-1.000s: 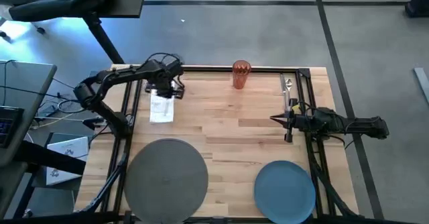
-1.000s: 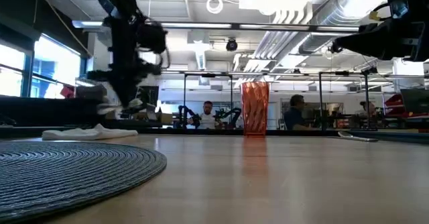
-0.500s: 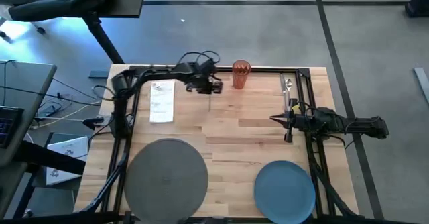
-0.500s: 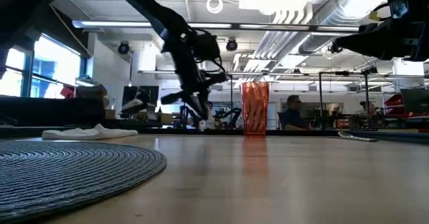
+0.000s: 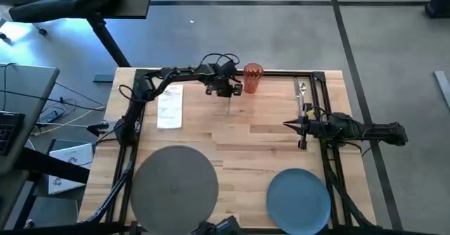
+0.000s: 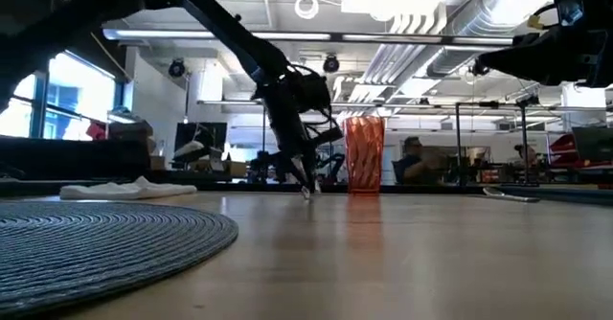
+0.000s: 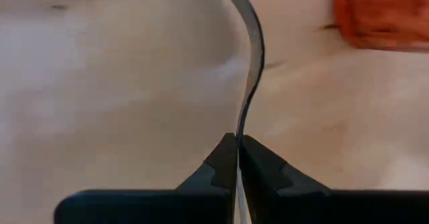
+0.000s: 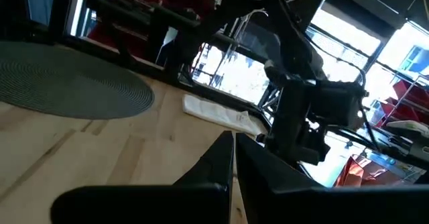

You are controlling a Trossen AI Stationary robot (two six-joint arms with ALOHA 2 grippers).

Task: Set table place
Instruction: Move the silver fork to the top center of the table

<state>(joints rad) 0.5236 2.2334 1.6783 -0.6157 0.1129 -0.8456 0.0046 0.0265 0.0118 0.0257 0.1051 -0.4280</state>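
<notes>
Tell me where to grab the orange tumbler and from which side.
Grip the orange tumbler around its middle, coming in level from the open table side. It stands upright at the far edge, and the left gripper, holding a piece of cutlery, crowds its left.

Grey floor (image 5: 295, 31) around, bright windows (image 6: 67, 95) left, exposed ceiling ducts (image 6: 421, 23) overhead.

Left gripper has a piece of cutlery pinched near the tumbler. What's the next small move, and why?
Probably carry it toward the placemat. The left gripper is shut on a piece of cutlery held roughly level over bare table beside the tumbler, far from the placemat, which is bare. Swing away from the tumbler first. The right gripper waits shut at the right side.
</notes>
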